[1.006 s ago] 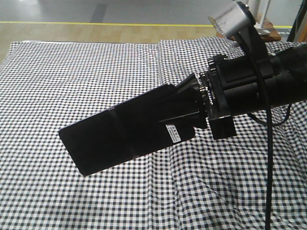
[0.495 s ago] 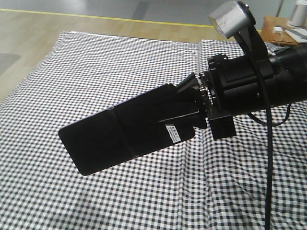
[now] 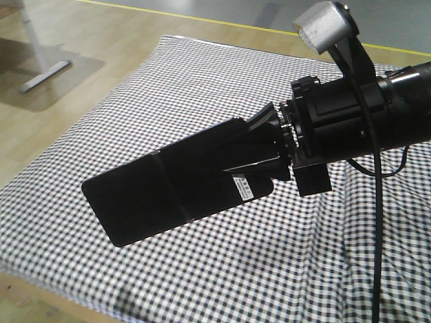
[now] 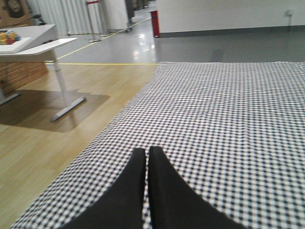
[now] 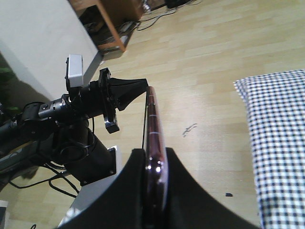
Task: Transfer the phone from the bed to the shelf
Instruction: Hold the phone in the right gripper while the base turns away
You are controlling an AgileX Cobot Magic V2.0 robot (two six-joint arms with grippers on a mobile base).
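The phone [image 3: 161, 192], a glossy black slab with a white sticker near its gripped end, is held in the air above the bed [image 3: 202, 81]. My right gripper [image 3: 244, 151] is shut on that end. In the right wrist view the phone [image 5: 153, 119] stands edge-on, pinkish rim showing, clamped between the right gripper [image 5: 155, 157] fingers. My left gripper [image 4: 147, 152] is shut with nothing in it, well above the checked cloth of the bed [image 4: 228, 105]. The left gripper [image 5: 140, 86] also shows beside the phone's far end. The shelf is out of view.
Wooden floor runs along the bed's left side. A white table [image 4: 33, 38] on a metal leg [image 4: 66, 107] stands there. Its foot [image 3: 44, 75] shows in the front view. Brown wooden furniture [image 5: 112, 24] and cables lie behind the left arm [image 5: 62, 109].
The front view has swung left: the bed has slid right in frame, and its left edge, the floor and the table foot have come into sight. The phone stays clamped the same way.
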